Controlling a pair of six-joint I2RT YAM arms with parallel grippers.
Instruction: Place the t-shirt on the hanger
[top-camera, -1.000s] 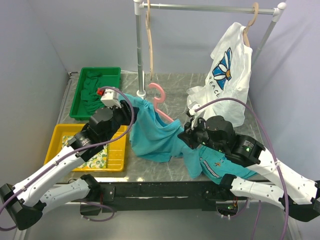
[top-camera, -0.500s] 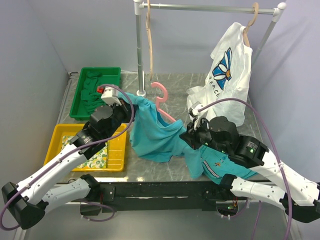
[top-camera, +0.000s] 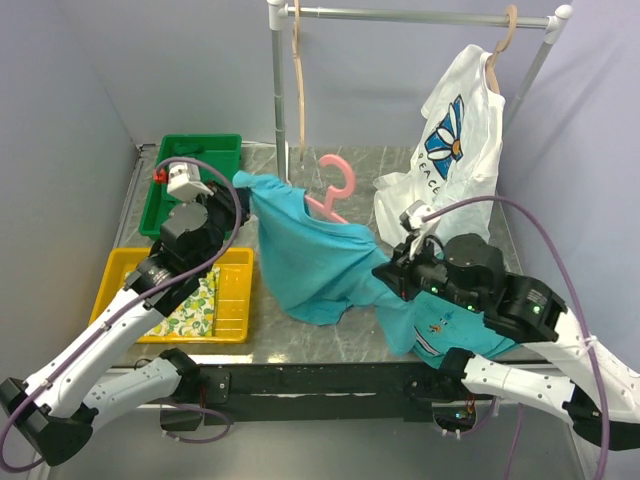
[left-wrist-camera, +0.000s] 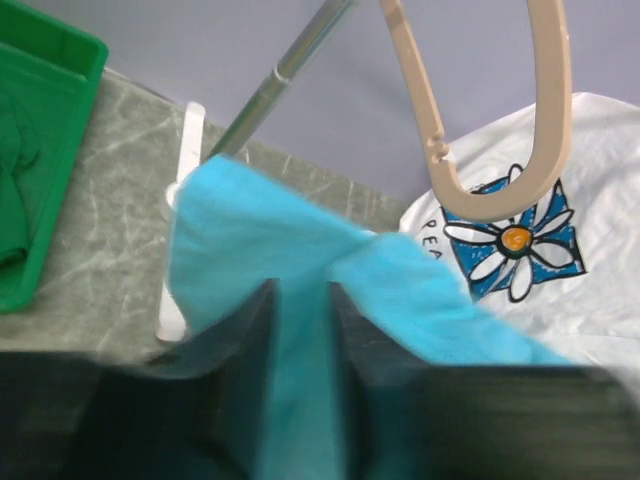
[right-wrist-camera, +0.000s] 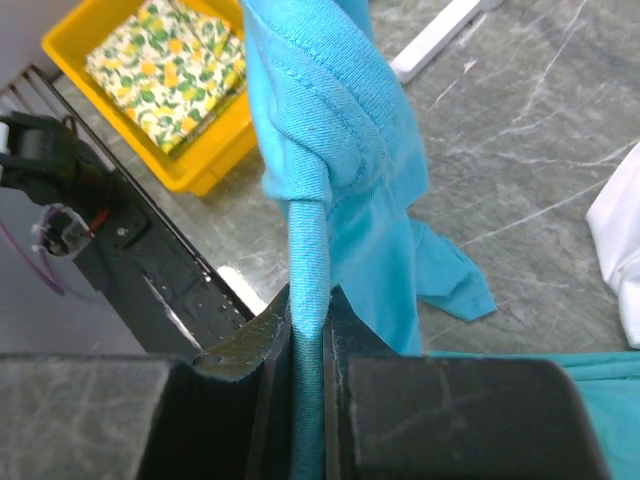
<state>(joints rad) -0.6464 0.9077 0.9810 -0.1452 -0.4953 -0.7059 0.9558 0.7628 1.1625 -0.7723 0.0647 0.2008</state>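
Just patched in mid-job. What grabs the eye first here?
The turquoise t-shirt is held up over the middle of the table, pinched between the left gripper and the right gripper. The pink hanger pokes its hook out behind the shirt's top edge. At back right, a white flower-print t-shirt hangs from the rail on a tan hanger.

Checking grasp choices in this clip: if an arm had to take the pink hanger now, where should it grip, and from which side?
Probably the neck below the hook of the pink hanger, approached from above. Only that part sticks out of the t-shirt, which the left gripper and right gripper hold stretched over the rest.
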